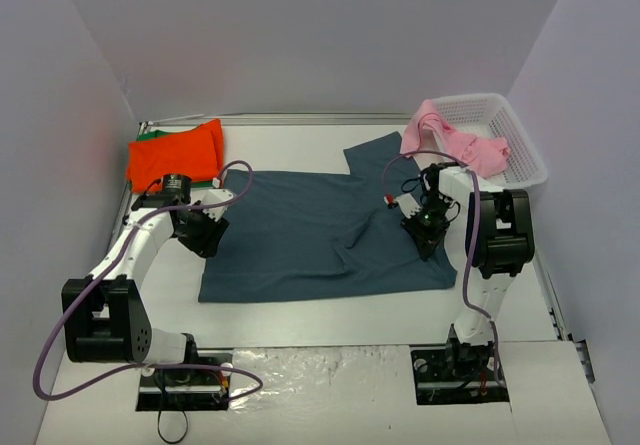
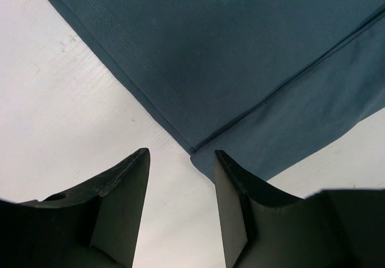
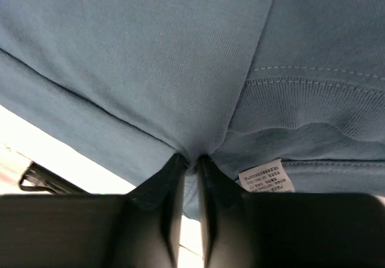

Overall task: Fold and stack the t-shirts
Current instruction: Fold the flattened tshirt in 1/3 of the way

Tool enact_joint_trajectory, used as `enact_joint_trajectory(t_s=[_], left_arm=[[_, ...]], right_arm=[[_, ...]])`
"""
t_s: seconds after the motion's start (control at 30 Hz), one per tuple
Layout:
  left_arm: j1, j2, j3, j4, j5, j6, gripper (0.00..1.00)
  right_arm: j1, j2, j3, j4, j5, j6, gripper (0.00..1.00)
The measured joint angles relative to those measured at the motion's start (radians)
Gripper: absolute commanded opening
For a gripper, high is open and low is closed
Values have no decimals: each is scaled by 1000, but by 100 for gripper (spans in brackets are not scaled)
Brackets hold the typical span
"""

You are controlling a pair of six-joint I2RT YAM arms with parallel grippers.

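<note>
A dark slate-blue t-shirt [image 1: 320,235] lies spread flat across the middle of the table. My right gripper [image 1: 428,237] sits over its right part, near the collar, shut on a pinch of the cloth [image 3: 189,158]. The blue shirt [image 3: 150,57] fills the right wrist view, and a white care label [image 3: 266,176] shows beside the fingers. My left gripper [image 1: 205,235] is at the shirt's left edge. It stands open [image 2: 180,153] above the bare table, and a corner of the blue shirt [image 2: 240,51] lies just past its fingertips. An orange-red t-shirt [image 1: 175,155] lies folded at the back left. A pink t-shirt [image 1: 450,140] hangs over the basket.
A white lattice basket [image 1: 520,145] stands at the back right. A strip of green cloth [image 1: 150,135] shows under the orange-red shirt. Grey walls close in the table on three sides. Purple cables loop from both arms.
</note>
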Motion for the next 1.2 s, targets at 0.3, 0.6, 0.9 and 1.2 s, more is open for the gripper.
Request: enact_joint_trajectory(t_s=[0.3, 0.6, 0.9, 1.2], left_arm=[[0, 0, 0, 0, 0, 0, 45], [0, 0, 0, 4, 7, -1, 45], [0, 0, -15, 4, 28, -9, 2], [-23, 33, -16, -82, 95, 102, 2]], right_arm=[[0, -3, 0, 0, 1, 14, 8], [0, -101, 0, -14, 11, 19, 7], [0, -146, -40, -18, 19, 19, 5], [0, -145, -47, -13, 19, 22, 5]])
